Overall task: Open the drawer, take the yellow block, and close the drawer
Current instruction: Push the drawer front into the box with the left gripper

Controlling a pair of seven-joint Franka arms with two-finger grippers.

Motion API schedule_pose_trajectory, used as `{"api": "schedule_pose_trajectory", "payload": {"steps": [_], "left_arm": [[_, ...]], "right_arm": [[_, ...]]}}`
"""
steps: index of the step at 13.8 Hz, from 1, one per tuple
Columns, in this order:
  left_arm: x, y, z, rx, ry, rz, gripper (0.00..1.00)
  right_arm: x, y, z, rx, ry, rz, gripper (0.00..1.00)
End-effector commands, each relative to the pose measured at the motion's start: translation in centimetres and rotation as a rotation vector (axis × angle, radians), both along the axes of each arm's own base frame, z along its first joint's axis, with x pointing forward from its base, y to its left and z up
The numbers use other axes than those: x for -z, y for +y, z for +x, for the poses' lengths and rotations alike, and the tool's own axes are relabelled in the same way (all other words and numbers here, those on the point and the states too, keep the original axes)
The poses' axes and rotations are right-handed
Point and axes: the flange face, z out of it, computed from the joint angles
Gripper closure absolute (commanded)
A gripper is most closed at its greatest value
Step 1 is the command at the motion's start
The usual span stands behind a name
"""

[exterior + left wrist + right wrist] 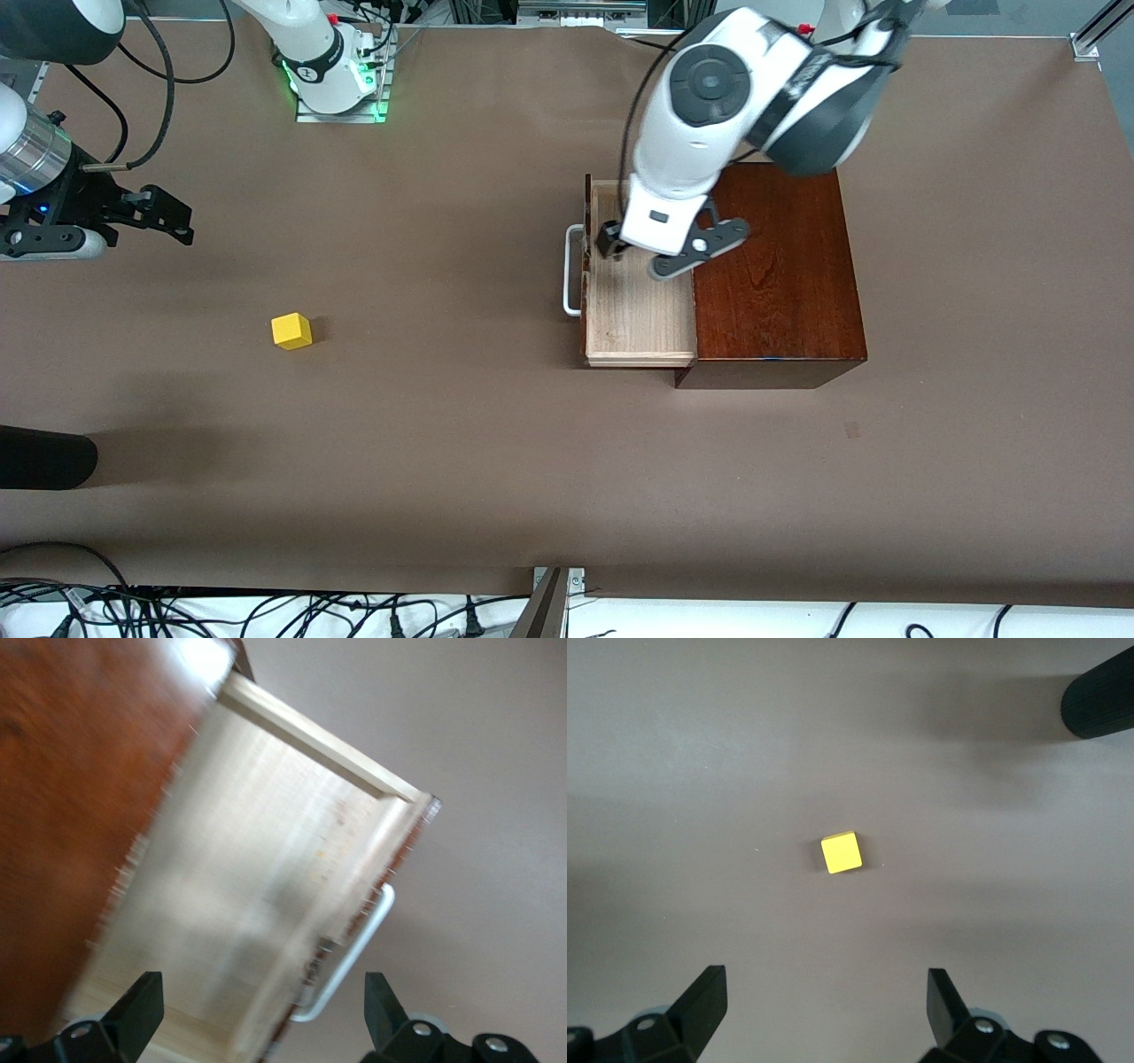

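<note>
While the drawer (640, 306) stands pulled out of the dark wooden box (775, 270), its pale tray shows bare, with nothing lying in it; the yellow block (291, 330) sits out on the brown table (496, 461), well apart from the drawer and toward the right arm's end. By that layout the opening looks done, and what seems left is putting the block in and pushing the drawer shut.

That would explain the left gripper (640, 254), which hangs directly over the open tray, just inside the drawer's front panel, with the white handle (572, 270) below and slightly outward of it. Its fingers (140, 1010) are spread wide and hold nothing; in the left wrist view tray and handle lie between them, untouched. From there it would need to get outside the front panel, or onto the handle, to press the drawer in.

The right gripper (164, 214) waits in the air over bare table at its own end. Its fingers (702, 1001) are spread as wide, empty, and the block lies on the table below and ahead of them, between their lines in the right wrist view, touching neither
</note>
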Motion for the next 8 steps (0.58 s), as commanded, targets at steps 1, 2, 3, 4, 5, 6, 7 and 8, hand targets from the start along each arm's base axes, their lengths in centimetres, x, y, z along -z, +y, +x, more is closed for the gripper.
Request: {"api": "schedule_pose_trajectory", "payload": {"steps": [1, 2, 3, 4, 5, 6, 7, 8], "left_arm": [[2.1, -5.7, -0.7, -0.142, 0.022, -0.038, 0.0], [2.8, -7.6, -1.1, -0.191, 0.022, -0.049, 0.0], [4.0, -9.8, -2.0, -0.217, 0.023, -0.054, 0.0], [5.5, -11.4, -2.7, -0.238, 0.023, -0.056, 0.0], [6.5, -12.5, -3.4, -0.255, 0.023, -0.061, 0.0], [7.2, -13.7, -3.9, -0.279, 0.02, -0.072, 0.0], [8.1, -14.6, -4.2, -0.317, 0.025, -0.076, 0.07], [9.0, -15.6, -4.6, -0.34, 0.024, -0.088, 0.2]], "right_arm": [[-0.8, 0.0, -0.2, 0.041, 0.013, -0.017, 0.0], [-0.9, 0.0, -0.2, 0.052, 0.011, -0.017, 0.0], [-1.1, 0.0, -0.2, 0.054, 0.01, -0.013, 0.0], [-1.1, -0.5, -0.2, 0.061, 0.01, -0.012, 0.0], [-1.1, -1.4, -0.2, 0.074, 0.01, -0.012, 0.0], [-1.0, -1.9, -0.1, 0.084, 0.012, -0.009, 0.0], [-1.0, -1.9, -0.1, 0.086, 0.012, -0.009, 0.0], [-1.0, -1.9, -0.1, 0.089, 0.012, -0.007, 0.0]]}}
